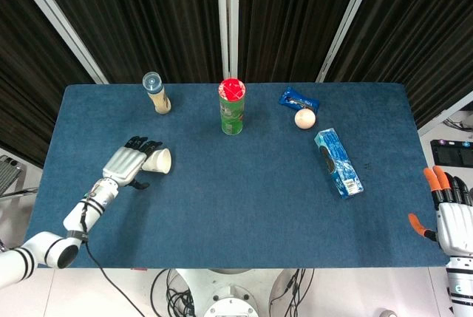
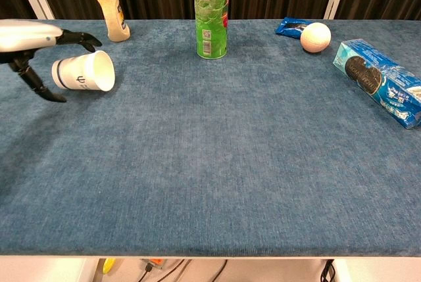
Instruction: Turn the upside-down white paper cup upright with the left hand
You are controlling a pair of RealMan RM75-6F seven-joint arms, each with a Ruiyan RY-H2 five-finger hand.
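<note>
The white paper cup (image 1: pixel 160 160) (image 2: pixel 83 73) lies on its side at the table's left, its open mouth facing right and its base toward my left hand. My left hand (image 1: pixel 130 163) (image 2: pixel 29 44) is spread open around it, fingers (image 2: pixel 77 37) over the top and the thumb (image 2: pixel 41 87) below. The cup rests on the blue table (image 1: pixel 244 199). My right hand (image 1: pixel 448 212) hangs beyond the table's right edge, its fingers apart and holding nothing; the chest view does not show it.
At the back stand a capped bottle (image 1: pixel 156 92) and a green can with a red lid (image 1: pixel 232 106). A blue packet (image 1: pixel 298 99), a pale ball (image 1: pixel 304 118) and a blue biscuit box (image 1: pixel 338 162) lie on the right.
</note>
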